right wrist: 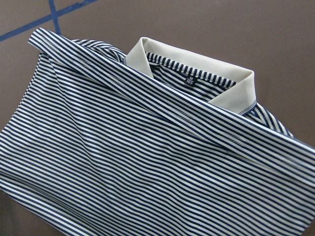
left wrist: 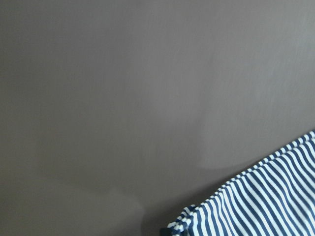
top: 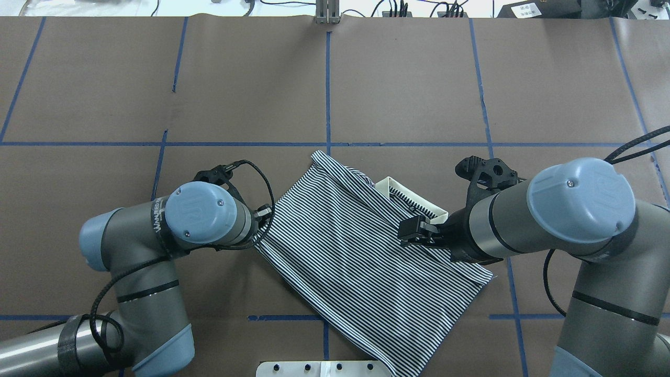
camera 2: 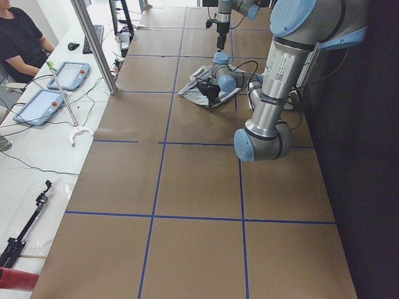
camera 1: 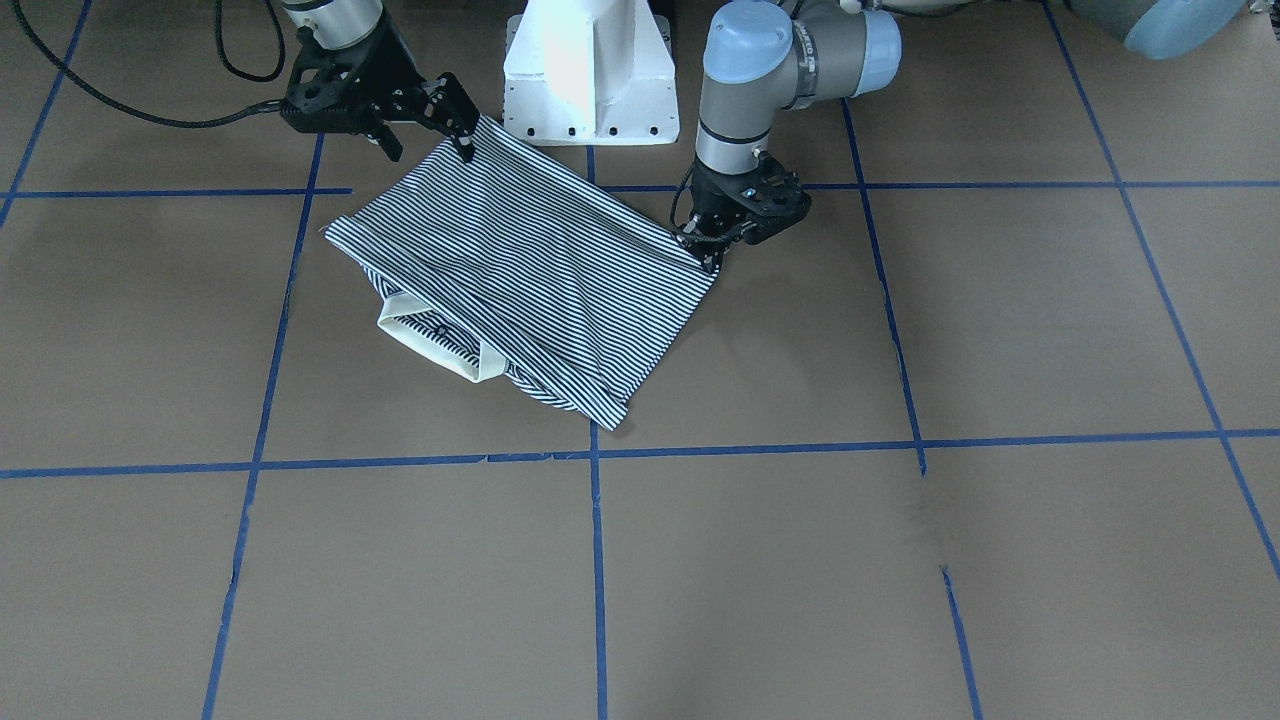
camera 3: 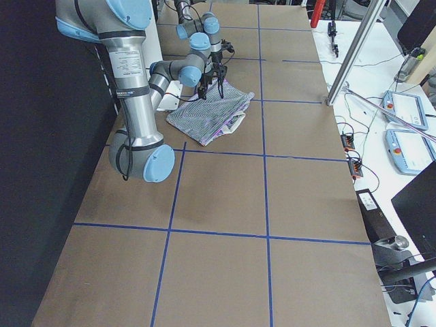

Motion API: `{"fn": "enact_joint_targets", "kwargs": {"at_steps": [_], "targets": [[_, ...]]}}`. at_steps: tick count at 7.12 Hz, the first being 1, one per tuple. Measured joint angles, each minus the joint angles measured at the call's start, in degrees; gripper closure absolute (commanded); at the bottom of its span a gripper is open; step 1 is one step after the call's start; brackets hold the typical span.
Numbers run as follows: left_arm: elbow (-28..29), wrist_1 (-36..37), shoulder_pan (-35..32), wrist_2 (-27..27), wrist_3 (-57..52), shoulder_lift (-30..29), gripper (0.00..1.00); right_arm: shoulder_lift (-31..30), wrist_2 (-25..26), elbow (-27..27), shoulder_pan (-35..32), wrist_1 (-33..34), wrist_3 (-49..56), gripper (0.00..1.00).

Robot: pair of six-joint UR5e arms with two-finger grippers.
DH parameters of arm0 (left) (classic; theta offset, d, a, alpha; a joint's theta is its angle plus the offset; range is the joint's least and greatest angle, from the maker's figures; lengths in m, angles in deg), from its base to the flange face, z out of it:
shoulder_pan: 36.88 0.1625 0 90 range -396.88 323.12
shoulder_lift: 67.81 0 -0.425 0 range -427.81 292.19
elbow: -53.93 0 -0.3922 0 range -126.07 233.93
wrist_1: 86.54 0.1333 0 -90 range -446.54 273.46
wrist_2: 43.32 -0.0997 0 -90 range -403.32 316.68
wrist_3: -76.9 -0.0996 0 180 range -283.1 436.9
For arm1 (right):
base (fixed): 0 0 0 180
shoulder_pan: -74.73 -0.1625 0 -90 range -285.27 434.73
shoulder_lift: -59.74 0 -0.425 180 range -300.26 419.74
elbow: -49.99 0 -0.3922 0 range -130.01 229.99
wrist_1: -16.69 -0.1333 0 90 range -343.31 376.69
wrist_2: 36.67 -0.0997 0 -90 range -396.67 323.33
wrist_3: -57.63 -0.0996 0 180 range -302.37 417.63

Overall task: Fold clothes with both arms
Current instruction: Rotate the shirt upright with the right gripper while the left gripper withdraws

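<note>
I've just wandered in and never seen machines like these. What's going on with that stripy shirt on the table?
Two robot arms are folding a striped polo shirt. It lies on the brown table, already doubled into a rough rectangle, with its cream collar poking out at one side. The right hand is open well above the shirt near its collar. The left hand sits low at one corner, and it grips the cloth.

Neck tag [right wrist: 189,79] inside collar [right wrist: 162,51] of shirt [right wrist: 123,147]: "M", digits below unclear. Left arm [top: 157,225] band lettering unreadable.
</note>
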Motion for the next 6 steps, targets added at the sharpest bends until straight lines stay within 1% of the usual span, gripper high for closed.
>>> {"fn": "enact_joint_targets", "kwargs": {"at_steps": [1, 3, 4, 6], "targets": [[2.3, -0.3, -1.9, -2.1, -2.5, -1.5, 1.0, 0.0, 0.1, 0.7, -0.3, -0.1, 0.0, 0.0], [8.5, -1.7, -5.6, -5.2, -7.3, -6.6, 1.0, 0.0, 0.4, 1.6, -0.7, -0.1, 0.0, 0.0], [13.1, -5.3, -7.4, -7.2, -10.9, -9.7, 1.0, 0.0, 0.6, 1.8, -0.9, -0.1, 0.0, 0.0], [25.0, -17.7, -11.0, -9.0, -18.6, -14.9, 1.0, 0.1, 0.8, 2.2, -1.5, -0.2, 0.0, 0.0]]}}
